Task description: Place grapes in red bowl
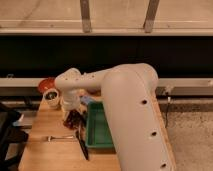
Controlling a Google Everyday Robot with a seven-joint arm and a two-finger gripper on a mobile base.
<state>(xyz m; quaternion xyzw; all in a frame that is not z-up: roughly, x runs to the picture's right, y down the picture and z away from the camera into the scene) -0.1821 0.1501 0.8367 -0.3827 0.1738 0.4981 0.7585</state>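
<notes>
The grapes (76, 120), a dark reddish bumpy cluster, lie on the wooden table (45, 152) just left of the green tray. My gripper (70, 108) hangs from the white arm's wrist (70, 82) straight down onto the cluster's upper left side; whether it touches the fruit does not show. The red bowl (46, 83) stands at the table's far left corner, partly hidden behind the wrist. It sits up and to the left of the grapes, with a white cup between them.
A white cup (51, 96) stands right in front of the red bowl. A green tray (100, 131) lies to the right of the grapes. A fork (59, 137) and a dark knife (82, 146) rest on the near table. My bulky arm (132, 115) covers the right side.
</notes>
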